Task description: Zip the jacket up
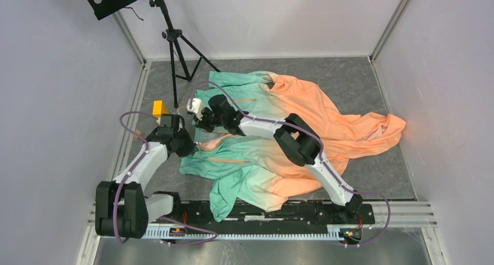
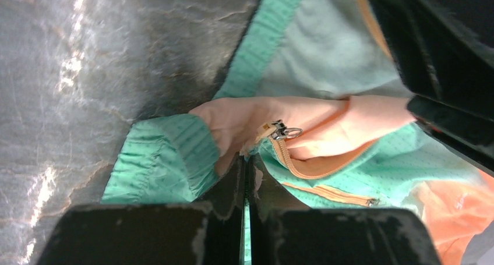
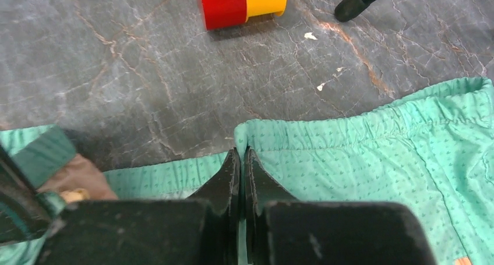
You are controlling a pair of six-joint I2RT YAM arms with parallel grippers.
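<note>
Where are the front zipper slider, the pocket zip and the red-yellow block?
front zipper slider (image 2: 280,130), left wrist view, on its metal body.
pocket zip (image 2: 329,193), left wrist view, mid-tape.
red-yellow block (image 3: 245,2), right wrist view, at the colour seam.

You're working with a jacket (image 1: 303,110) of thin matt cloth, finely dotted and puckered into ribs along the hem. Its zipper slider (image 2: 283,130) gleams, probably metal, though the view is soft there. The desk (image 2: 87,73) is dark, stone-veined and glossy under glare. The red-and-yellow block (image 3: 242,3) is smooth and shiny.
</note>
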